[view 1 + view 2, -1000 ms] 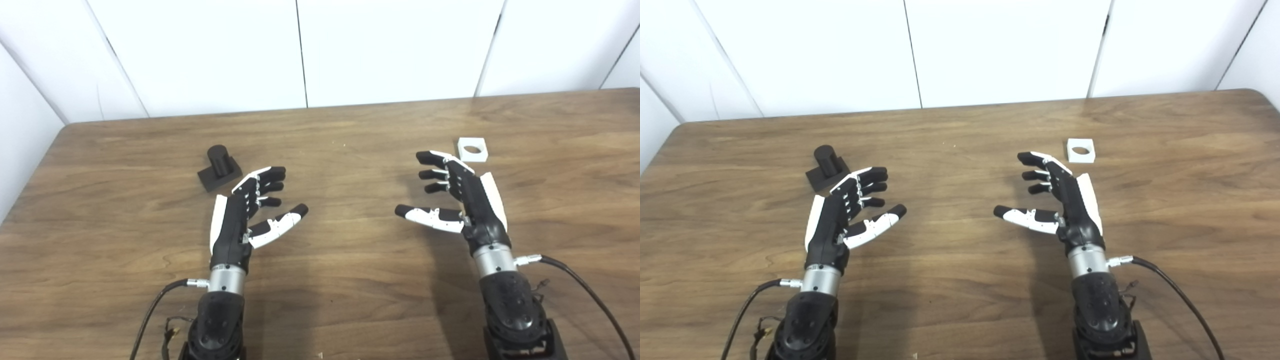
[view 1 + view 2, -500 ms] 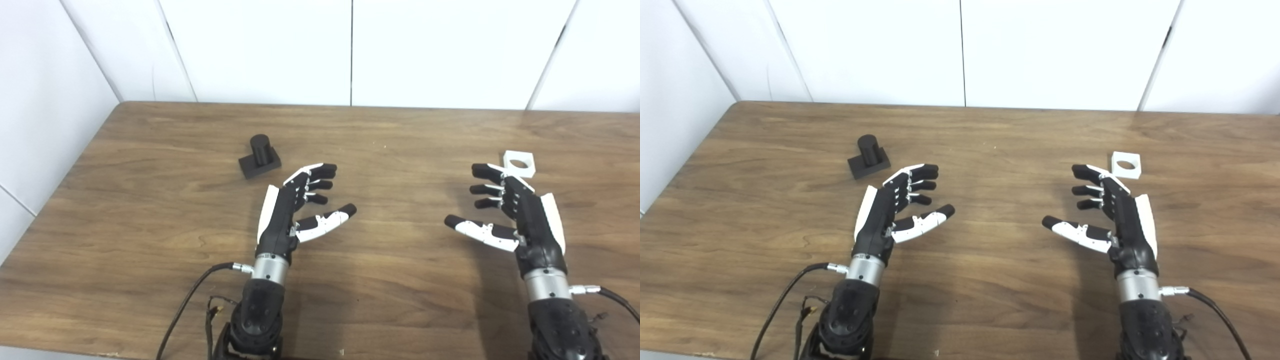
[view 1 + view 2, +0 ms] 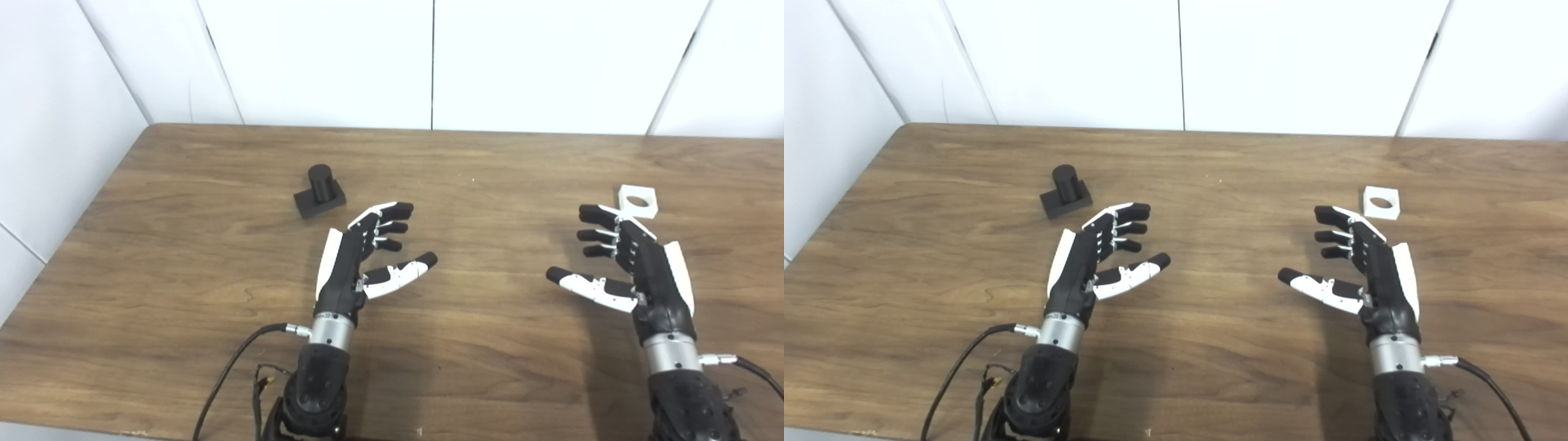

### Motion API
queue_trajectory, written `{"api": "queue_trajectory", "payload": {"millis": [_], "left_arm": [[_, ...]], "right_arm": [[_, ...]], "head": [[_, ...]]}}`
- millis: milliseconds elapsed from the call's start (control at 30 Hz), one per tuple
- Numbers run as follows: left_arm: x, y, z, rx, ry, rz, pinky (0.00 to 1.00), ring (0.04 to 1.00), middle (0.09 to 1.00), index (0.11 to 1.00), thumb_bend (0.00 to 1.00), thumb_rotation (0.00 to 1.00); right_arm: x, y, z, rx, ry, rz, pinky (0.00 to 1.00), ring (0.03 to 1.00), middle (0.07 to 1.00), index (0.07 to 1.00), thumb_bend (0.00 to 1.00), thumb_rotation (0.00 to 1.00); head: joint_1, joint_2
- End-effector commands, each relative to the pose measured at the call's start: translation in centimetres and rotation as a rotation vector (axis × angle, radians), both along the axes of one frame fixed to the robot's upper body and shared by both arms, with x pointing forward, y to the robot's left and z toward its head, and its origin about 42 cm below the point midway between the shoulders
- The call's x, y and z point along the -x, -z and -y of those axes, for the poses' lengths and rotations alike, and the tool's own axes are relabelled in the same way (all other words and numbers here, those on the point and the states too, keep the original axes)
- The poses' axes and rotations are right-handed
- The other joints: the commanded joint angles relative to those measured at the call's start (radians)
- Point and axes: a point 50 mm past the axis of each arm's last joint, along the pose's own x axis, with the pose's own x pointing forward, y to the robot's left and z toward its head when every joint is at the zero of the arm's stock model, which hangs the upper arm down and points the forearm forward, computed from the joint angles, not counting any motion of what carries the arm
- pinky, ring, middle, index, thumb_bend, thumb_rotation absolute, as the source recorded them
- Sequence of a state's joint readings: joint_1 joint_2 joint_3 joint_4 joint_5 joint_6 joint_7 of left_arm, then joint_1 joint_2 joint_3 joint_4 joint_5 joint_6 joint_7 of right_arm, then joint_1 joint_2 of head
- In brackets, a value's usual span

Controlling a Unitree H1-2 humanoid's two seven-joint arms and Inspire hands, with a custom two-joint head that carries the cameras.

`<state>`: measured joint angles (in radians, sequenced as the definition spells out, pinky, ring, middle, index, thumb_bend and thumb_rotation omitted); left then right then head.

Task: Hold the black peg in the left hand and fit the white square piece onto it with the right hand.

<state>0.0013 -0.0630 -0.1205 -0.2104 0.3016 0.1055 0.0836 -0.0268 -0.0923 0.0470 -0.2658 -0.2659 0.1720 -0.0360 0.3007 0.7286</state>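
Note:
The black peg (image 3: 320, 193), a short cylinder on a square black base, stands upright on the wooden table (image 3: 184, 257) at the left. My left hand (image 3: 358, 260) hovers open just to the right of it and nearer to me, palm turned inward, holding nothing. The white square piece (image 3: 637, 201) with a round hole lies flat at the right. My right hand (image 3: 631, 266) is open too, its fingertips close to the piece's near left corner without touching it.
White wall panels (image 3: 429, 61) rise behind the table's far edge and along its left side. Cables (image 3: 226, 373) trail from both wrists near the table's front edge. Bare wood lies between the two hands.
The camera swung left after the first frame, so the whole scene shifted right. Since half a second ago, both hands have barely moved and both pieces have stayed put.

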Motion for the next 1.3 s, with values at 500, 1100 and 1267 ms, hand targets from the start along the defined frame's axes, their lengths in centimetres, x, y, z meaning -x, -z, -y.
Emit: {"api": "queue_trajectory", "payload": {"millis": [500, 1100, 1267], "left_arm": [[-0.3, -1.2, 0.6, -0.003, -0.009, 0.076, 0.62, 0.725, 0.759, 0.708, 0.69, 0.12], [0.0, -2.0, -0.2, -0.022, -0.009, 0.086, 0.60, 0.724, 0.759, 0.707, 0.67, 0.10], [0.0, -3.3, -1.4, -0.083, -0.048, 0.113, 0.59, 0.696, 0.737, 0.689, 0.68, 0.11]], "right_arm": [[-0.3, -1.7, 0.2, 0.003, -0.025, 0.078, 0.61, 0.706, 0.778, 0.741, 0.71, 0.00], [0.1, -1.9, -0.2, -0.005, -0.017, 0.059, 0.61, 0.697, 0.772, 0.734, 0.72, 0.00], [0.1, -1.7, -0.1, -0.002, -0.015, 0.053, 0.62, 0.698, 0.768, 0.731, 0.72, 0.00]], "head": [[0.079, -0.014], [0.074, -0.003], [0.078, -0.004]]}}
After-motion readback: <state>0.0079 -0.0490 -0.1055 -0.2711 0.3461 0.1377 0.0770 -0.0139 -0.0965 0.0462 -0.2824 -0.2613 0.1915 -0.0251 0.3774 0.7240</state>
